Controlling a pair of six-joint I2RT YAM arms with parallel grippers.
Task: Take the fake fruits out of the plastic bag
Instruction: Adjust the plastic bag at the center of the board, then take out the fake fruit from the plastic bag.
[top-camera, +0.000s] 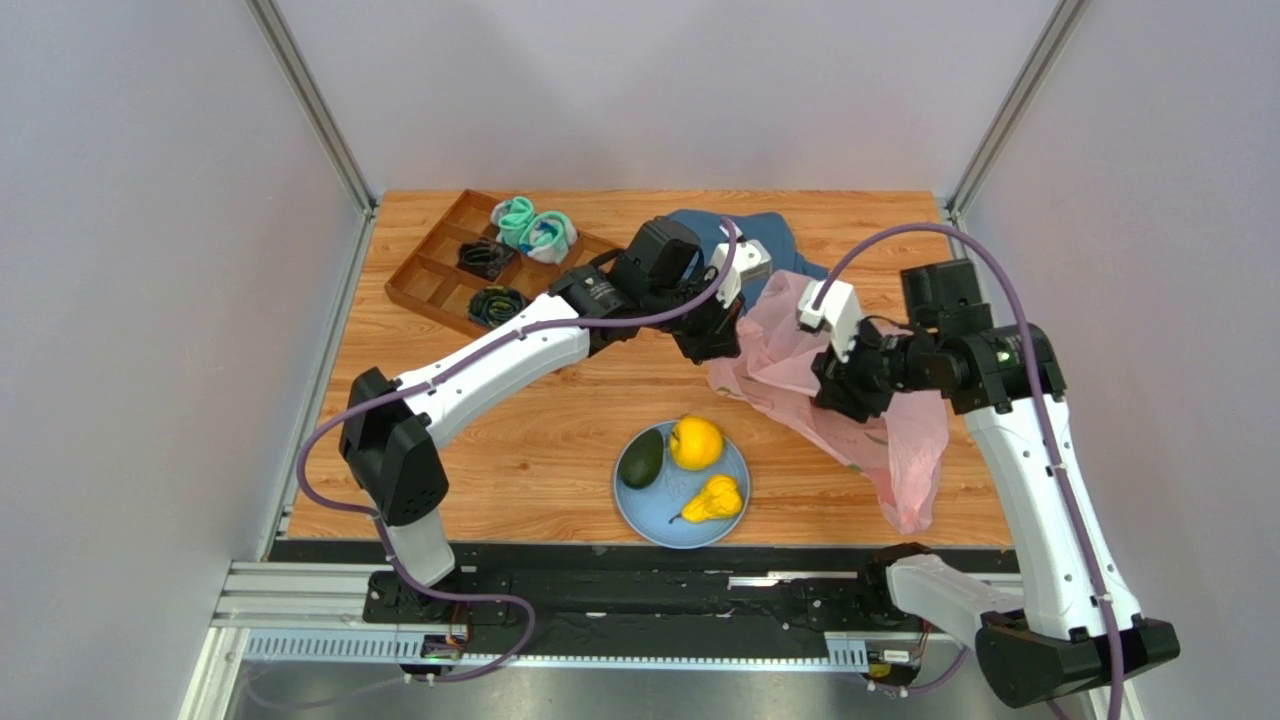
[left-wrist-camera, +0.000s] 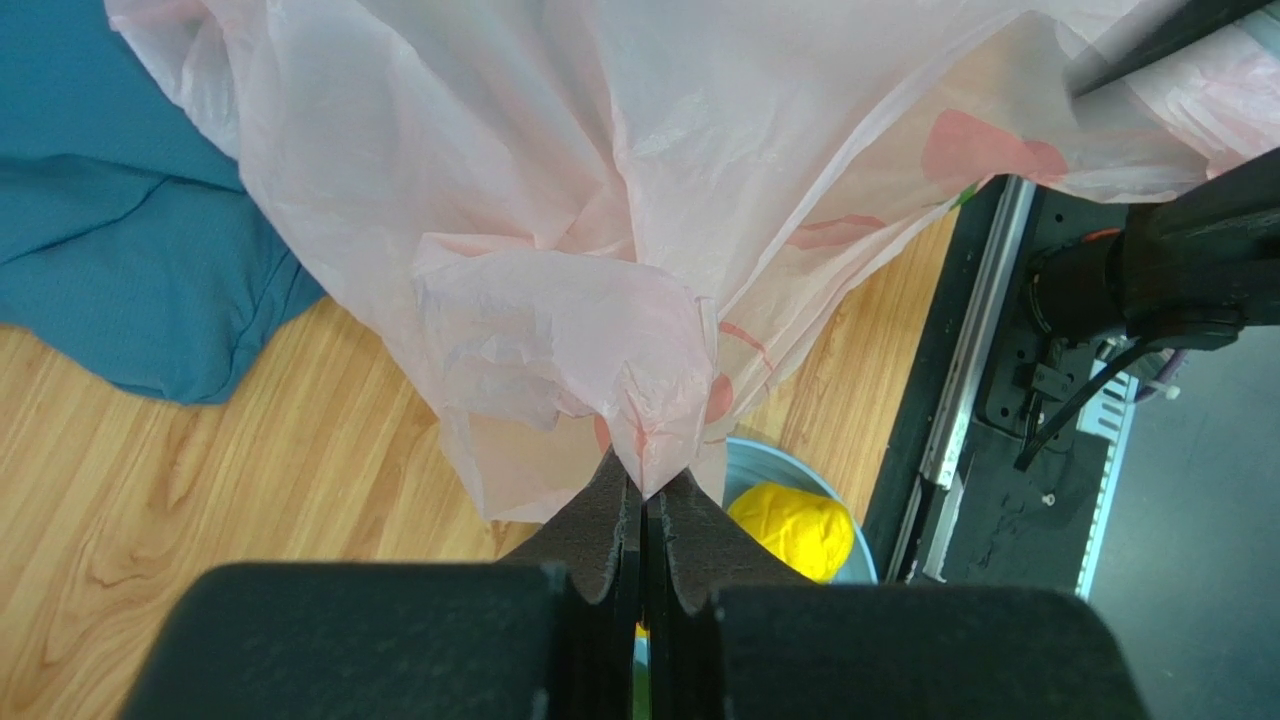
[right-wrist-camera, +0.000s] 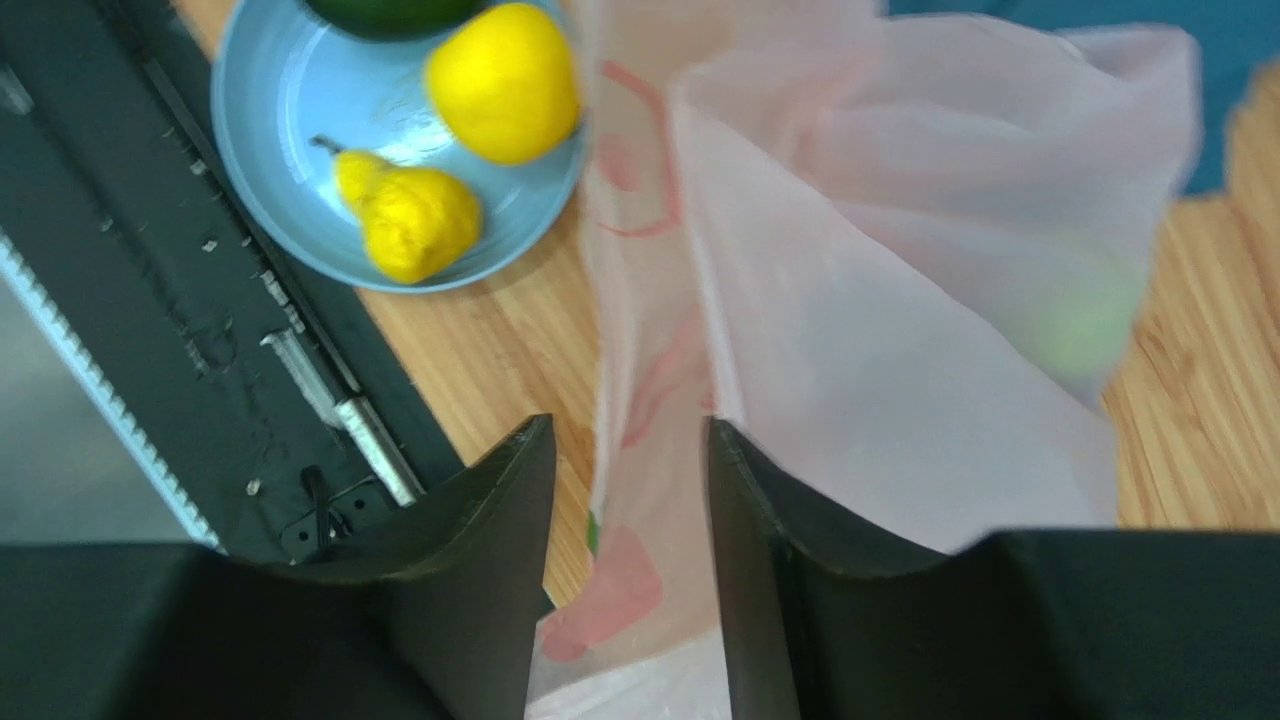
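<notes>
The pink plastic bag hangs lifted between my two grippers, right of a blue plate. The plate holds a yellow citrus, a yellow pear and a dark green avocado. My left gripper is shut on a pinch of the bag, jaws together. My right gripper is open with the bag's film hanging between its fingers. A lime-green shape shows faintly through the film. The fruits on the plate are visible.
A dark blue cloth lies behind the bag, also in the left wrist view. A wooden compartment tray at the back left holds teal socks and dark items. A black rail runs along the near edge.
</notes>
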